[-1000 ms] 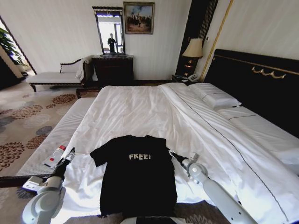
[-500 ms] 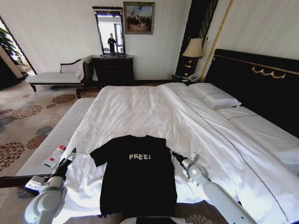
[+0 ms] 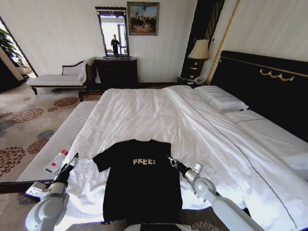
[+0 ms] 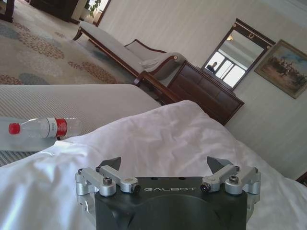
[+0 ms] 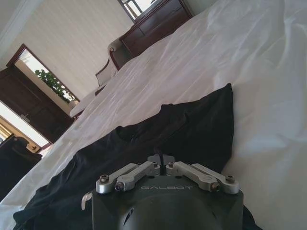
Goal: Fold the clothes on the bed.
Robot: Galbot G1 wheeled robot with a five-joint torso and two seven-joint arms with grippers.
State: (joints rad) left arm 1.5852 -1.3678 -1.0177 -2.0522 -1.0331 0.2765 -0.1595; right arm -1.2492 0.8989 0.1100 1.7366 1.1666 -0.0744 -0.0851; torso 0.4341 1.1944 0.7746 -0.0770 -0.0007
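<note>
The clothes, a black T-shirt (image 3: 137,185) with white "FREE!" lettering, lie flat on the near end of the white bed (image 3: 144,113). My right gripper (image 3: 170,160) is at the outer edge of the shirt's right sleeve. In the right wrist view its fingertips (image 5: 161,159) are shut together just over the black sleeve (image 5: 192,129); whether cloth is pinched between them is unclear. My left gripper (image 3: 72,161) hovers over the sheet left of the shirt, apart from the left sleeve. In the left wrist view this gripper (image 4: 164,165) stands open over bare sheet (image 4: 168,132).
A white ribbed bench (image 3: 60,137) runs along the bed's left side, with a plastic bottle (image 3: 57,160) (image 4: 41,128) on it. Behind are a white chaise (image 3: 53,79), a dark dresser (image 3: 115,72) and mirror. Pillows (image 3: 224,102) and dark headboard (image 3: 269,86) lie to the right.
My right gripper has moved left from the bare sheet onto the edge of the shirt's right sleeve. The left arm has barely shifted. The shirt lies as before.
</note>
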